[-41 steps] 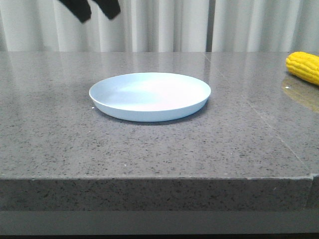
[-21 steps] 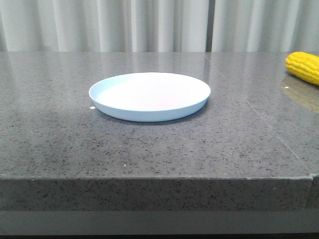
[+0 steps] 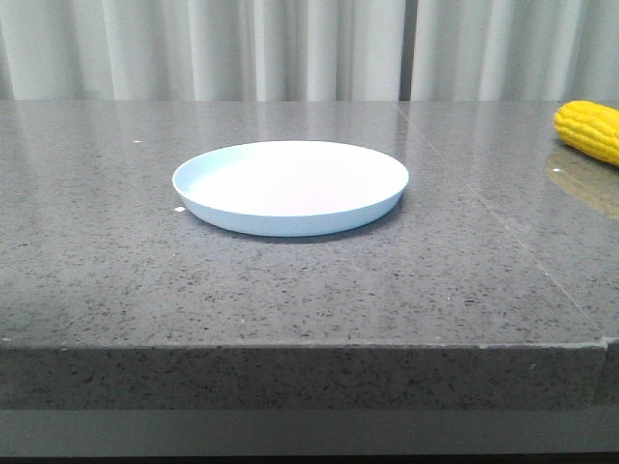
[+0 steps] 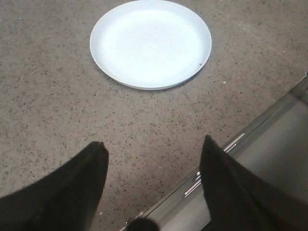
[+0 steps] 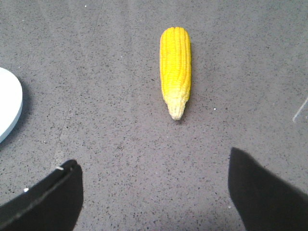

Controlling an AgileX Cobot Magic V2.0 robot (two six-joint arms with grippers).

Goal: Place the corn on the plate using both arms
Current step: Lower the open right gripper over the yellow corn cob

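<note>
The pale blue plate (image 3: pixel 290 186) sits empty in the middle of the grey stone table; it also shows in the left wrist view (image 4: pixel 150 43) and its rim edge in the right wrist view (image 5: pixel 8 108). The yellow corn (image 3: pixel 590 130) lies at the table's far right edge, partly cut off by the frame. In the right wrist view the corn (image 5: pixel 175 67) lies flat with its pale tip toward my right gripper (image 5: pixel 154 166), which is open and empty above the table, short of the cob. My left gripper (image 4: pixel 153 147) is open and empty near the table's front edge, short of the plate. Neither gripper shows in the front view.
The grey speckled table (image 3: pixel 290 290) has its front edge near the camera. A seam (image 3: pixel 542 261) runs across the table's right part. White curtains (image 3: pixel 309 48) hang behind the table. The table edge and a metal rail (image 4: pixel 250 144) show beside my left gripper.
The left gripper's fingers, seen at the top left of the front view one second ago, have left that view. Plate and corn have not moved.
</note>
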